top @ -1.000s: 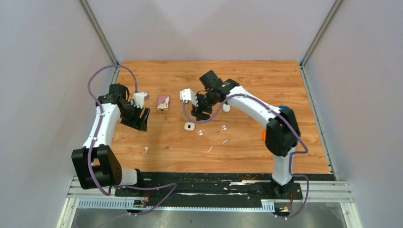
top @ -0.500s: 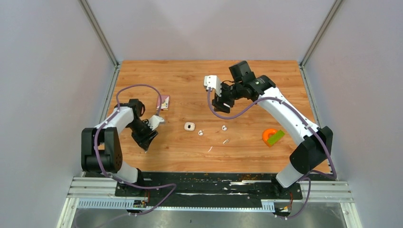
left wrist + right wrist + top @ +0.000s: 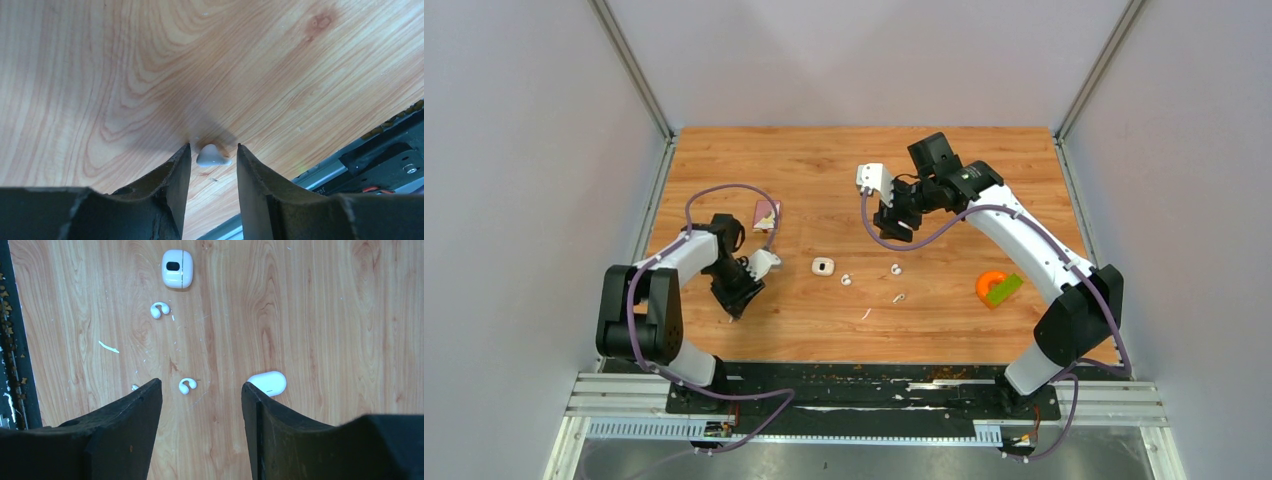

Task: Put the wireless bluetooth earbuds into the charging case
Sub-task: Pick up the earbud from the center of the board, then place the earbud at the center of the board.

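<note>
Seemingly nothing in the charging case (image 3: 823,266) yet; earbuds (image 3: 160,309) lie loose. Left gripper (image 3: 213,148) narrowly straddles one earbud (image 3: 212,156), unpinched. Right gripper (image 3: 201,385) is wide, empty.

Was a robot lab cell: plain panel walls (image 3: 524,200), aluminium frame posts (image 3: 629,65), arms (image 3: 1029,232) bolted to base rail (image 3: 874,408).

Wooden table (image 3: 824,170) bearing white earbuds (image 3: 847,280), orange roll (image 3: 996,288)
</note>
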### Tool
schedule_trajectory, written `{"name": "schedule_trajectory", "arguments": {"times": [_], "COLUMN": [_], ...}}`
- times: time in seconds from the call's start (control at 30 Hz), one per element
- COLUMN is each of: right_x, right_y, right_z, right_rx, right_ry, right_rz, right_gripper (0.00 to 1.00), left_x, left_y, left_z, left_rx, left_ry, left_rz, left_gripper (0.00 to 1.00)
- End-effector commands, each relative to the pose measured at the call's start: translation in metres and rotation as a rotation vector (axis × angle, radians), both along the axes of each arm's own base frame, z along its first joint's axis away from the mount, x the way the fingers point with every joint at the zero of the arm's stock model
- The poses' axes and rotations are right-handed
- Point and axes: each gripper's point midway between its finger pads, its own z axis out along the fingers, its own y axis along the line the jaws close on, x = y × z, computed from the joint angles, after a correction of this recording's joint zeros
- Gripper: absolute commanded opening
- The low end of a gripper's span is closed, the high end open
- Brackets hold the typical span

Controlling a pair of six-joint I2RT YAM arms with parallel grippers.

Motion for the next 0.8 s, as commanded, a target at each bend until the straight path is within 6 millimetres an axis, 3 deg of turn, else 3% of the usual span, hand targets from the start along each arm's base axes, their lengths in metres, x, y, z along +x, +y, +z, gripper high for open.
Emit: {"name": "schedule_trajectory", "arguments": {"times": [0.0, 0.23, 0.4, 0.53, 0.67, 0.77], "right_x": [0.002, 0.003, 0.005, 0.010, 0.021, 0.034], "right_y": [-0.001, -0.002, -0.003, -0.007, -0.025, -0.045], "right_z": [0.019, 0.018, 0.018, 0.024, 0.042, 0.061], "right_rx": [0.028, 0.027, 0.021, 0.033, 0.085, 0.131], "right_ry": [-0.051, -0.055, -0.065, -0.065, -0.041, -0.032], "right_rz": [0.001, -0.003, -0.011, -0.040, -0.123, -0.210], "right_gripper": [0.59, 0.59, 0.58, 0.58, 0.58, 0.58], "left_x": [-0.004, -0.009, -0.005, 0.012, 0.026, 0.033], "left_y": [-0.002, 0.010, 0.004, -0.028, -0.076, -0.118], "left_z": [-0.009, -0.010, -0.001, 0.029, 0.060, 0.072], "left_rx": [0.012, 0.070, 0.036, -0.126, -0.280, -0.345], "left_ry": [-0.012, -0.060, -0.092, -0.156, -0.200, -0.222], "left_rz": [0.035, 0.031, 0.034, 0.022, -0.065, -0.144], "left_gripper": [0.46, 0.33, 0.23, 0.21, 0.20, 0.20]}}
